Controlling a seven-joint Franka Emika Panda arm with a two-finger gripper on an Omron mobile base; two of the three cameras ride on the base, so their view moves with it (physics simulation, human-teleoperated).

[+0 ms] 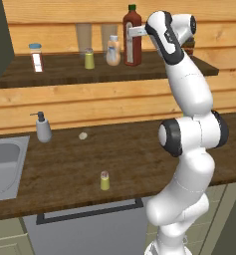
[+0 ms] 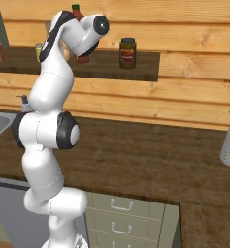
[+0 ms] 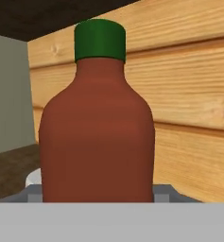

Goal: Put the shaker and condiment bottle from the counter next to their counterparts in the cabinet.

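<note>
Scanning left base view: shaker (image 1: 105, 181) lower centre on the counter (image 1: 139, 159), its twin (image 1: 89, 59) on the cabinet (image 1: 64, 67) shelf, my claw (image 1: 137, 32) grasping the condiment bottle (image 1: 132, 37) top centre. Right base view adds a brown jar (image 2: 128, 53).

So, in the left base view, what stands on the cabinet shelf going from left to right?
Jar with a pale-blue lid → yellow-green shaker → peach bottle → red condiment bottle, with the gripper at its body.
</note>
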